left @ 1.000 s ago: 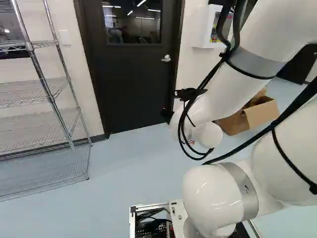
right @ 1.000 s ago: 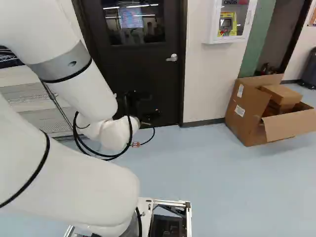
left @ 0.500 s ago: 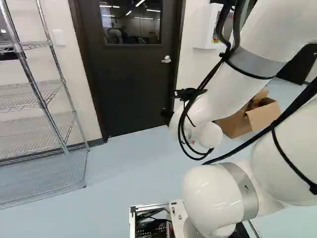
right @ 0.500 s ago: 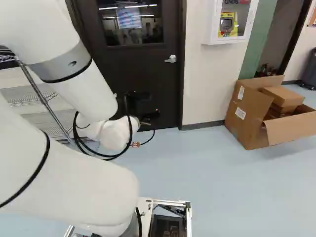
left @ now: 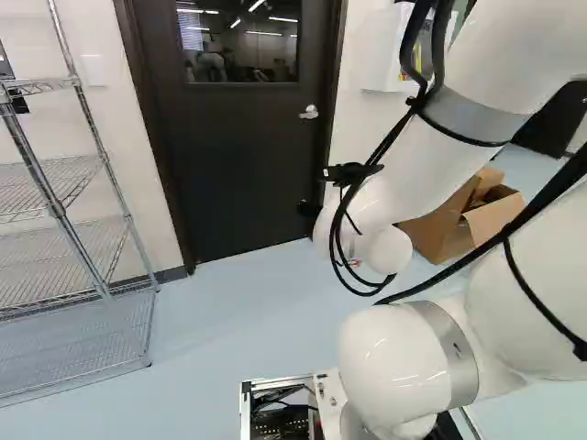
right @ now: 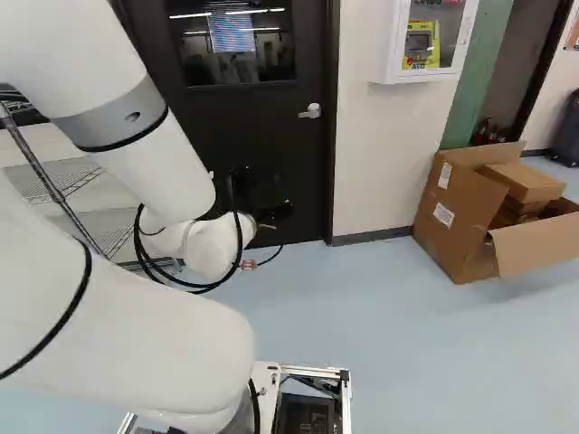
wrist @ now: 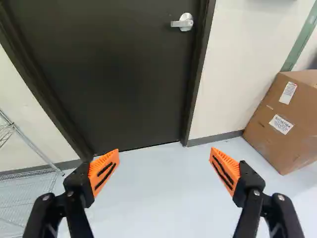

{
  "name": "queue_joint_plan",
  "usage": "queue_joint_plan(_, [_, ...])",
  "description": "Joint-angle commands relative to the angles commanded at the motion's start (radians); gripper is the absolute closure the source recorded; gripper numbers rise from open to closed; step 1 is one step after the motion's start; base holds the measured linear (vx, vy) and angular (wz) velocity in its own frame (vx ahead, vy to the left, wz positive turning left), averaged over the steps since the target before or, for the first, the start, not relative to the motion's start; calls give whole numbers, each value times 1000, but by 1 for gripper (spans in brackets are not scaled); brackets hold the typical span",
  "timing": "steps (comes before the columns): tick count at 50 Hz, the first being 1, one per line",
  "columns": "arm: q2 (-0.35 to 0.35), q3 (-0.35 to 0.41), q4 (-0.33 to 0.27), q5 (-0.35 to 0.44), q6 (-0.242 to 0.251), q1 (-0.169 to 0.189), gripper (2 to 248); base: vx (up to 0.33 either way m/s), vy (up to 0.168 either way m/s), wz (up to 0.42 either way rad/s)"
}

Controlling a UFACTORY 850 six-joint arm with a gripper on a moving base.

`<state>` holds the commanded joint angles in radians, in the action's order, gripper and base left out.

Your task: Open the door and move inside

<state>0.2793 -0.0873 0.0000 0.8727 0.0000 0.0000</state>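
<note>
A dark door (left: 243, 156) with a window in its upper part stands shut in its frame ahead of the arm. Its silver lever handle (left: 309, 112) is on the door's right side, and the same handle (right: 310, 111) shows in the right base view. The gripper (right: 262, 201) appears as a dark shape against the lower door, its fingers hard to make out there. In the wrist view the gripper (wrist: 164, 166) is open, orange pads wide apart with only floor between them. Ahead of it are the door (wrist: 114, 74) and the handle (wrist: 183, 22), apart from the fingers.
A wire shelf rack (left: 69, 284) stands left of the door. Right of the door, a white wall cabinet (right: 425, 41) hangs above an open cardboard box (right: 461, 217) on the floor. The light wall (right: 384, 154) runs between door and box.
The base has moved: door and rack shift leftward and the scene looks slightly nearer. The arm holds its pose against its lowest joint. The door stays shut.
</note>
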Motion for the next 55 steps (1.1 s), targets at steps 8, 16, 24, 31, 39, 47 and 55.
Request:
queue_joint_plan(8, [0,0,0,0,0,0,3,156,-24,3])
queue_joint_plan(16, [0,0,0,0,0,0,3,164,-21,9])
queue_joint_plan(24, [0,0,0,0,0,0,3,154,-27,7])
queue_joint_plan(31, [0,0,0,0,0,0,3,157,-21,9])
queue_joint_plan(39, [0,0,0,0,0,0,3,153,-24,7])
queue_joint_plan(47, [0,0,0,0,0,0,3,154,-24,8])
queue_joint_plan(55, [0,0,0,0,0,0,3,154,-20,11])
